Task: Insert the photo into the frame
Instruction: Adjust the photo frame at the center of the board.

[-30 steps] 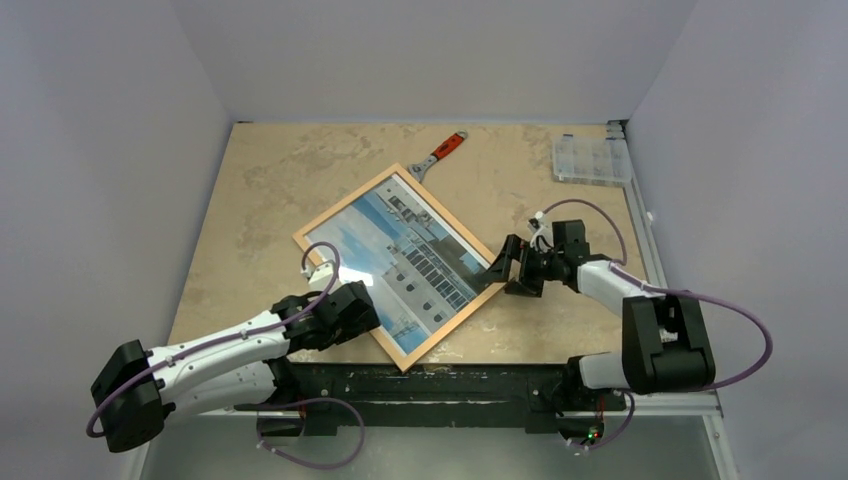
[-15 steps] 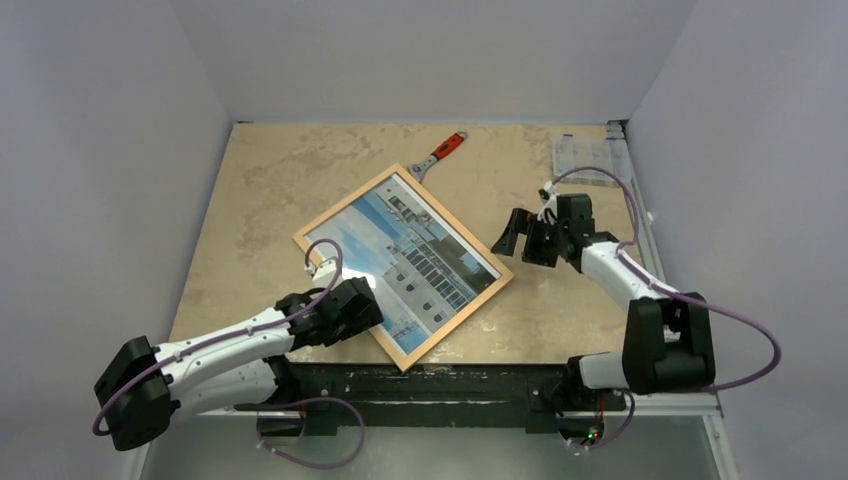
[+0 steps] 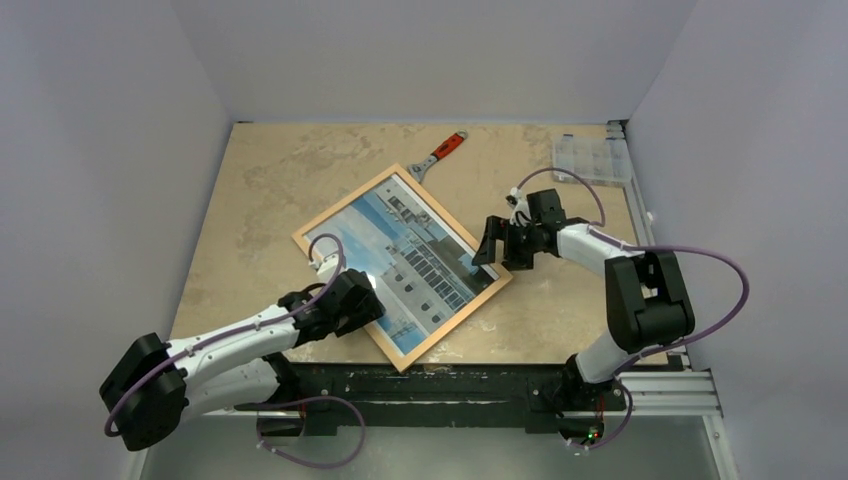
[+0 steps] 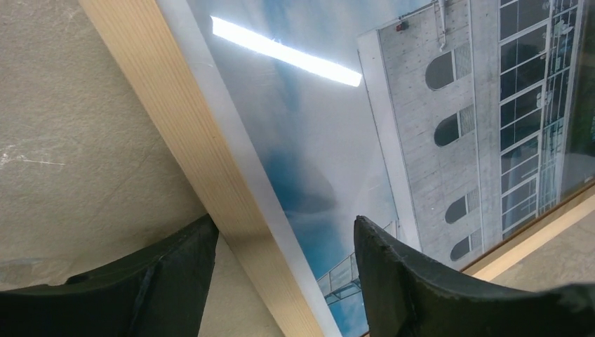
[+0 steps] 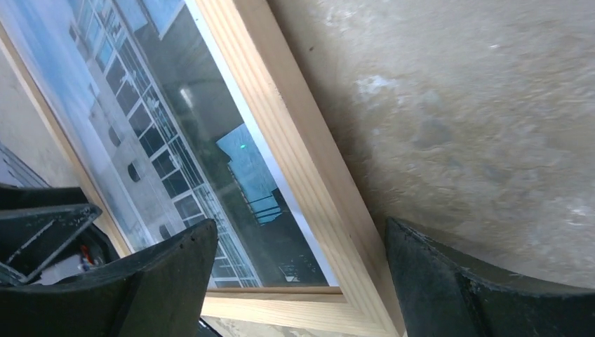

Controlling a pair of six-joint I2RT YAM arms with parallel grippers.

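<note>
Frame lies straddled by left claw and right claw.

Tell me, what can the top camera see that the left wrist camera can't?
Only the top camera shows the orange-handled tool, the clear plastic box and the right pincer. Only the left wrist camera shows the left pincer up close. It is open across the wooden edge of the frame, one finger over the table, the other over the photo. Both show the frame, photo and table.
</note>
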